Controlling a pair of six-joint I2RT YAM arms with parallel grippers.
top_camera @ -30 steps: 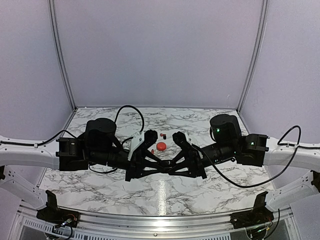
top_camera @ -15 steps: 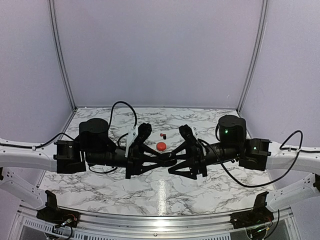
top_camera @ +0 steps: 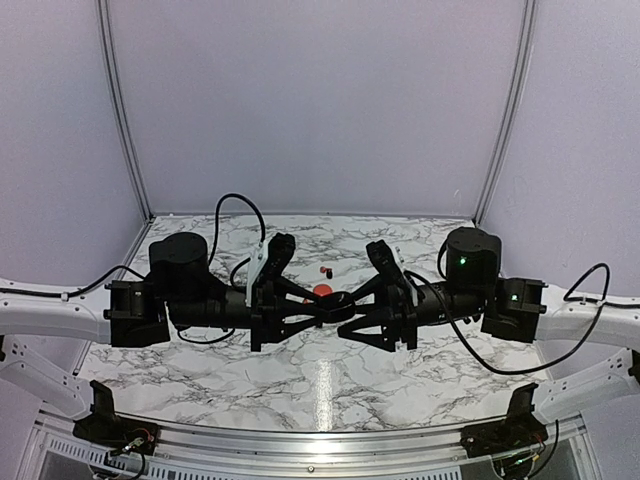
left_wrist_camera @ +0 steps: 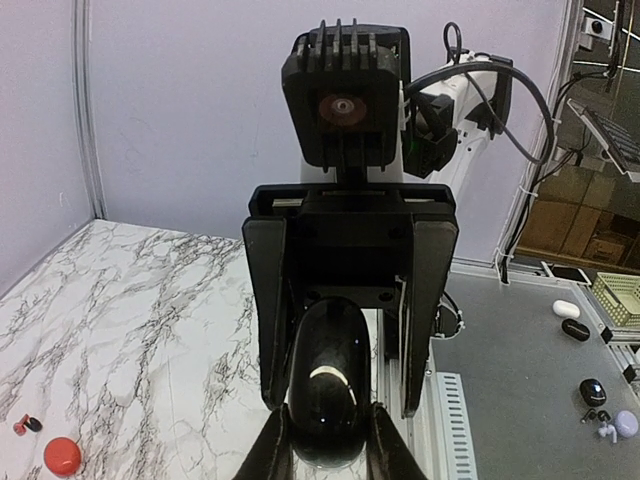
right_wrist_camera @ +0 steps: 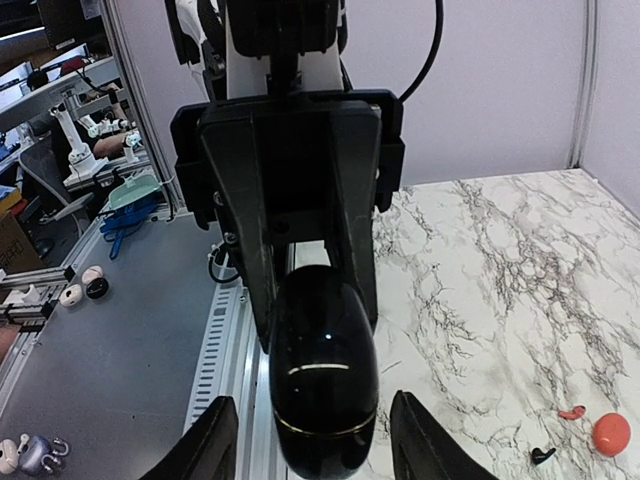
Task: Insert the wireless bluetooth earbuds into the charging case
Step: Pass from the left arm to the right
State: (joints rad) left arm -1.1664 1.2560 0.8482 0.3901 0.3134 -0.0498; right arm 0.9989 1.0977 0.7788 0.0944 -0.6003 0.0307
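Note:
A glossy black oval charging case (left_wrist_camera: 328, 385) hangs above the table with my left gripper (left_wrist_camera: 328, 455) shut on its sides. My right gripper (right_wrist_camera: 315, 445) faces it head-on. It is open, and its fingers (right_wrist_camera: 420, 440) stand clear of the case (right_wrist_camera: 323, 385) on both sides. In the top view the two grippers meet over the middle of the table (top_camera: 450, 370). A red earbud (right_wrist_camera: 572, 411) and a black earbud (right_wrist_camera: 542, 455) lie on the marble beside the round red case (right_wrist_camera: 611, 433).
The red case (top_camera: 322, 290) and the earbuds (top_camera: 326, 271) lie just behind the joined grippers. Purple walls close off the back and sides. Off the table's near edge sits a grey bench (left_wrist_camera: 520, 390) with spare cases.
Both arms have shifted back toward the red case and risen a little. The right gripper, only a little open a second ago, has opened off the black case, while the left keeps its hold.

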